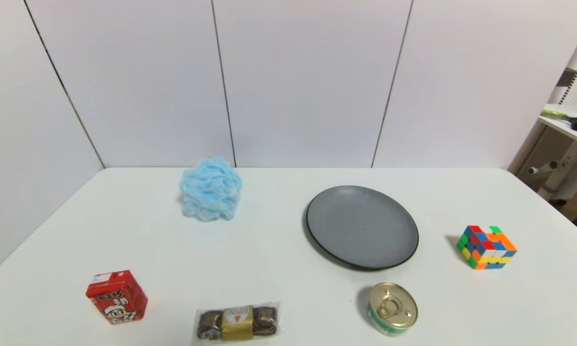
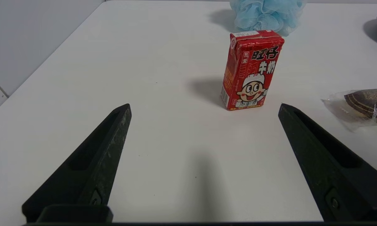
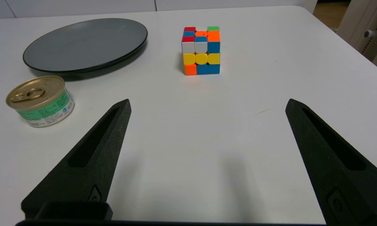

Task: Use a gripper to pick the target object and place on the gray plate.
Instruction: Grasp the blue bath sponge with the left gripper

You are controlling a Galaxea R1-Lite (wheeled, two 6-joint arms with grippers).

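Observation:
The light-blue mesh bath puff (image 1: 211, 189) sits on the white table at the back left; it also shows in the left wrist view (image 2: 265, 14), behind the red carton. The gray plate (image 1: 363, 226) lies empty to the puff's right; it shows in the right wrist view (image 3: 84, 44) too. Neither arm shows in the head view. My left gripper (image 2: 204, 108) is open and empty, low over the table near its front left. My right gripper (image 3: 207, 105) is open and empty, low over the table's front right.
A red drink carton (image 1: 117, 296) stands front left. A wrapped chocolate pack (image 1: 237, 322) lies at the front middle. A gold-lidded tin can (image 1: 393, 308) sits in front of the plate. A multicoloured puzzle cube (image 1: 486, 247) sits right of the plate.

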